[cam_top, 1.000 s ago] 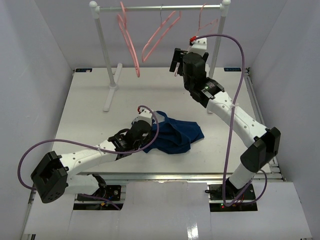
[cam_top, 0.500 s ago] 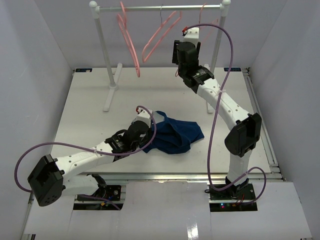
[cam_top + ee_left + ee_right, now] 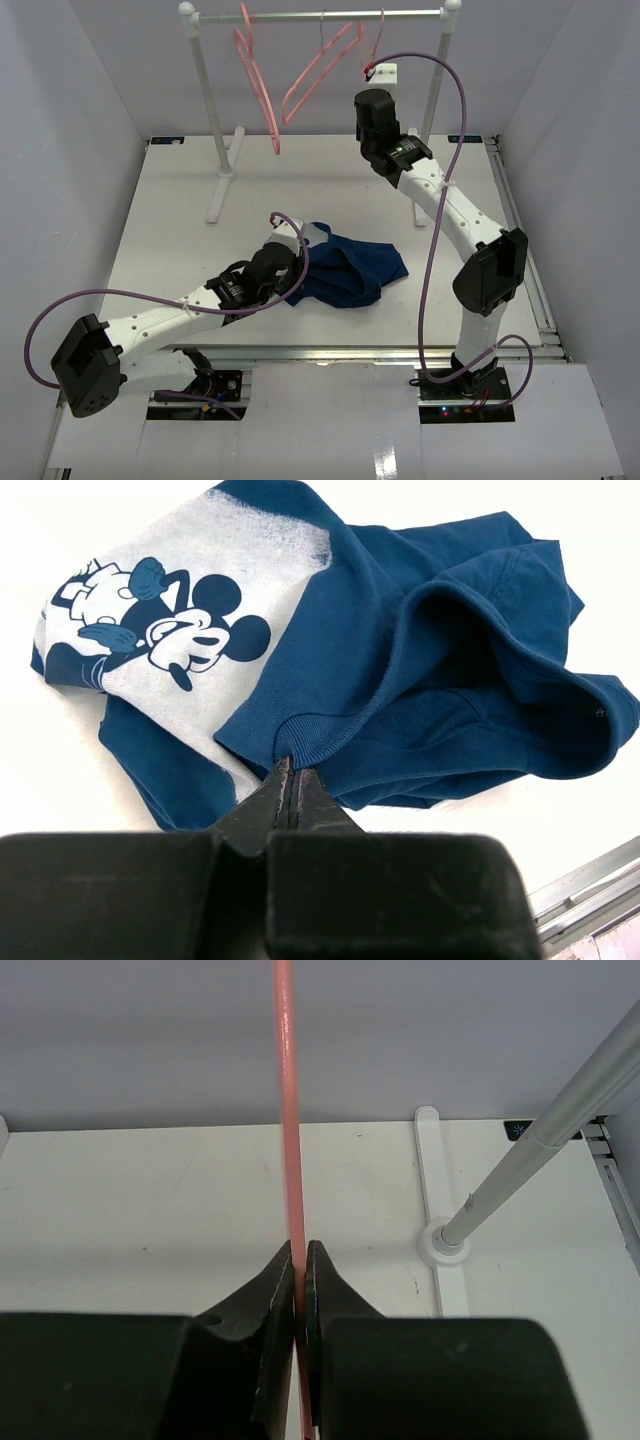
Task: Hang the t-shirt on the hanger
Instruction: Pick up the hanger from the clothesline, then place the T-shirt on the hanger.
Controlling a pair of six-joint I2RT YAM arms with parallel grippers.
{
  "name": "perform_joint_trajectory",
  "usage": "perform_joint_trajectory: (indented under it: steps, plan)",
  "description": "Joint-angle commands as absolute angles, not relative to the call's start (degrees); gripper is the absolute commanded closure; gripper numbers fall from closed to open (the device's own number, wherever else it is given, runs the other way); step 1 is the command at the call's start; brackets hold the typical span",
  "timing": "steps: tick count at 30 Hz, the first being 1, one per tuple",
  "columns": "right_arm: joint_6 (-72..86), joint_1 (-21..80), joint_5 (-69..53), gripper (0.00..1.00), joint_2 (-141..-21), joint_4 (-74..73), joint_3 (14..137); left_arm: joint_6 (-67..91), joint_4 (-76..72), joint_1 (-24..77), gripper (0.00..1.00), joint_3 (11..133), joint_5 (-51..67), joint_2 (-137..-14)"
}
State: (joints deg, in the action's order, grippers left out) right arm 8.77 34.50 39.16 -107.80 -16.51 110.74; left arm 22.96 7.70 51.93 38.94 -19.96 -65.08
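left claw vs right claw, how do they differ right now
The left claw sits low over the table, while the right claw is raised up near the rail. The left claw pinches a soft edge of the navy t-shirt; the right claw clamps a thin, rigid bar of the pink hanger. Shared: both are black, two-fingered and shut on what they hold.

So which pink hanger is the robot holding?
The rightmost hanger, nearest the right pole: the right gripper is shut on its thin bar. The other two hangers hang free.
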Motion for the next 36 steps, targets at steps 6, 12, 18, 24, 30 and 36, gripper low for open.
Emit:
perform_joint_trajectory:
  steps: [6,12,18,24,30,36]
  plan:
    - [-0.22,34.37,38.55,0.92,-96.43,-14.25,108.18,22.2,6.75,52.28,1.0,38.85,-19.12,-63.87]
    - [-1.88,34.37,37.47,0.92,-90.66,-18.03,105.31,21.9,6.95,52.28,1.0,39.03,-20.13,-64.62]
    - [-0.79,34.37,31.67,0.92,-80.9,-24.74,95.02,23.23,6.98,52.21,1.0,39.93,-20.01,-66.39]
    - [2.92,36.04,19.18,0.92,-65.95,-31.95,79.21,25.82,9.72,51.67,1.0,44.38,-18.52,-69.9]
    - [0.94,37.57,4.29,0.92,-46.33,-31.73,61.64,28.65,11.72,48.96,1.0,49.11,-13.71,-72.5]
    - [3.97,37.62,-2.63,0.92,-31.32,-34.29,55.41,28.65,15.23,46.74,1.0,55.2,-13.87,-74.91]
